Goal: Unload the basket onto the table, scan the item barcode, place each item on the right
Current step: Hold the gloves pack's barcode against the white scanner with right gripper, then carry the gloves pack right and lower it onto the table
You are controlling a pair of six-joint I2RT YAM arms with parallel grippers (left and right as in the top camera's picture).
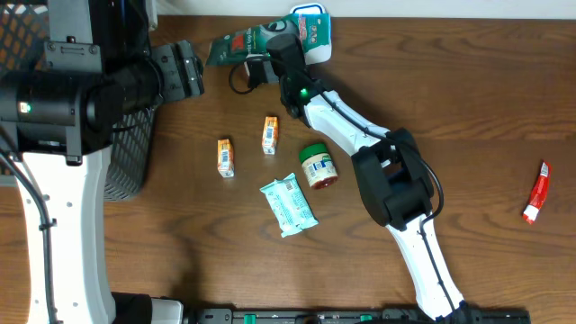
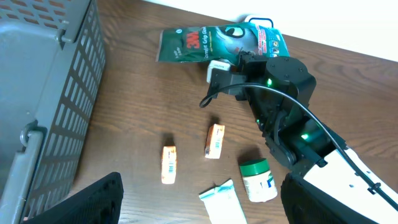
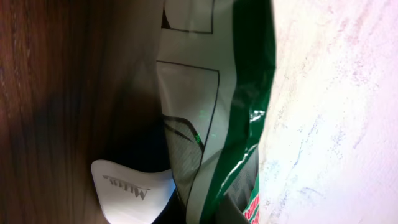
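Pouch (image 2: 193,43) pinched at the worktop's (image 1: 468,108) far edge.
My right gripper (image 2: 216,67) clamps it; my left gripper (image 1: 189,74) gapes wide beside the basket (image 1: 130,153).

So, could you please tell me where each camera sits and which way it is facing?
Overhead: above the table, facing straight down; both arms show, left hand and right hand included.
Left wrist: on the left arm, looking across at the right arm; own dark fingers at the bottom corners.
Right wrist: close against the green package; two dark fingertips show.
Shared: all three see the green package.
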